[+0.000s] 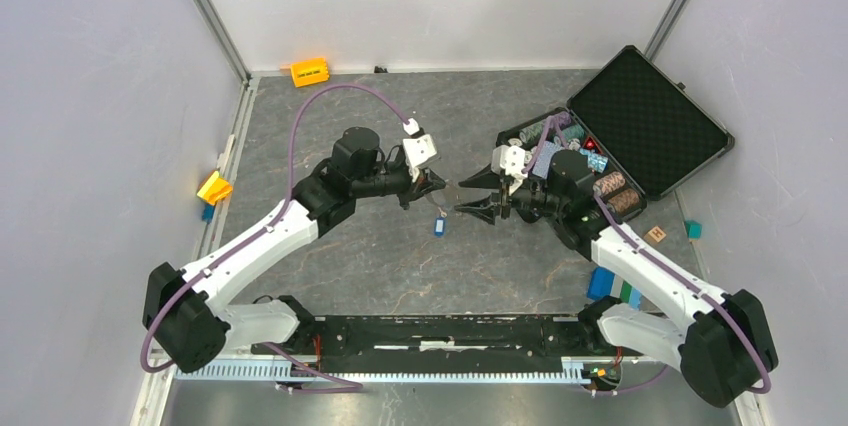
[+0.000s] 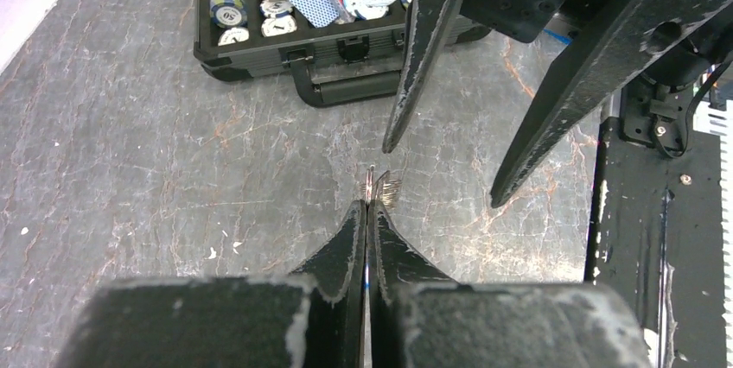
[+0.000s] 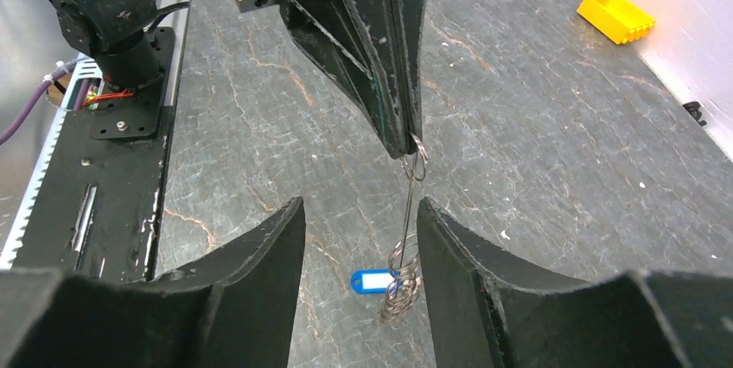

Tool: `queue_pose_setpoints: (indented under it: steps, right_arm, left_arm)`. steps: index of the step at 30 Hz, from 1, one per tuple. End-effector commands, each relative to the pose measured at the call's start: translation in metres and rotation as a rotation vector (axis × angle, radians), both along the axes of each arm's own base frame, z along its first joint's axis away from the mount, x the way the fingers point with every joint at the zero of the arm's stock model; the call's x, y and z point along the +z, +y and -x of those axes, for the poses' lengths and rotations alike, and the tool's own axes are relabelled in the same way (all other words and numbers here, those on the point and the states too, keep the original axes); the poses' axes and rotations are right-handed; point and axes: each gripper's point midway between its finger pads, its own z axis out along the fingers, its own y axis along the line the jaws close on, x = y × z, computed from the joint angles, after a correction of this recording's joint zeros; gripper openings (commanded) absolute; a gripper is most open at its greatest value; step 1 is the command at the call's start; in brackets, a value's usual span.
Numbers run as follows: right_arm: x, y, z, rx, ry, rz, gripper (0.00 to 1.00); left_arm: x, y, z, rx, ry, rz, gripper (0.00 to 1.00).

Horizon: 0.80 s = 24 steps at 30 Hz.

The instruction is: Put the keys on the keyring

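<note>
My left gripper is shut on the top loop of a thin metal keyring. A long wire link hangs down from it to a bunch of metal rings or keys, and a blue key tag lies on the table; I cannot tell rings from keys. The tag also shows in the top view, just below the left gripper. In the left wrist view only a bit of metal sticks out past the closed fingertips. My right gripper is open and empty, facing the left gripper, its fingers either side of the hanging bunch.
An open black case with poker chips and cards stands behind the right arm. A yellow block lies at the back wall, another yellow piece at the left edge. Small blue and green blocks lie by the right arm.
</note>
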Motion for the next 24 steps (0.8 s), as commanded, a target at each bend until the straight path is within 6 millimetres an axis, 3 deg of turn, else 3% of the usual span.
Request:
queue_pose_setpoints:
  steps: [1,7,11,16,24]
  right_arm:
    - [0.003,0.0,-0.011,-0.034,-0.012,0.001,0.56]
    - [-0.011,0.001,-0.022,-0.068,0.016,0.026,0.59]
    - [-0.013,0.004,-0.021,-0.055,0.03,0.025,0.56]
    - [-0.015,0.008,-0.021,-0.059,0.039,0.026,0.42]
    - [-0.012,0.005,-0.034,-0.135,0.027,0.026,0.05]
  left_arm:
    - [0.032,0.0,0.003,0.021,-0.016,0.091,0.02]
    - [0.033,-0.004,0.01,-0.009,0.016,0.113,0.02]
    - [0.034,-0.005,0.011,-0.01,0.029,0.132,0.02]
    - [0.036,-0.006,0.01,0.011,0.054,0.156,0.02]
    - [0.025,-0.007,0.005,0.041,0.091,0.144,0.02]
